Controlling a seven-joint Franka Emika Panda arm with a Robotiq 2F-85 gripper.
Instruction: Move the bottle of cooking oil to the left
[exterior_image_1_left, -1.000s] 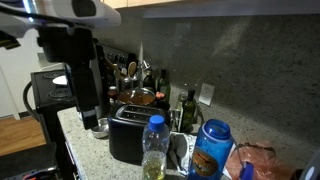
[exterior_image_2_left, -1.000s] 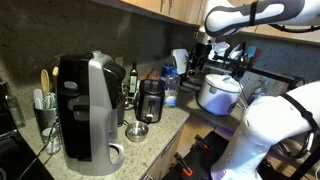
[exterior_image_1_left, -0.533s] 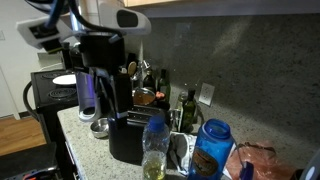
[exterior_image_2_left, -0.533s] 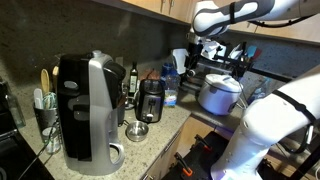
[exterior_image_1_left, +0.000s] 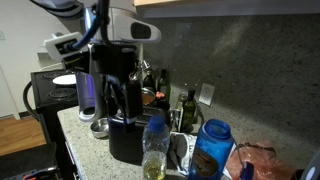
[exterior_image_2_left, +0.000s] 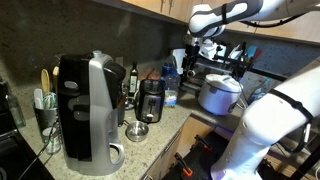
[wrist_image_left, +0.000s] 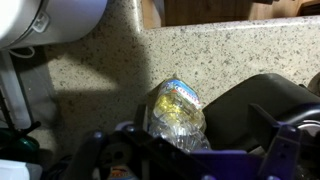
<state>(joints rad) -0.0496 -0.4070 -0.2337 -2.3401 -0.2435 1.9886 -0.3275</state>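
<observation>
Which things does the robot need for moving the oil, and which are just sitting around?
For the job:
bottle of cooking oil
gripper

Just sitting around:
toaster
coffee maker
green glass bottles
blue-lidded container

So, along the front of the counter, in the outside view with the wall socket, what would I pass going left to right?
black toaster → clear plastic bottle with a blue cap and yellow oil → wide blue-lidded container → crumpled pinkish plastic bag
</observation>
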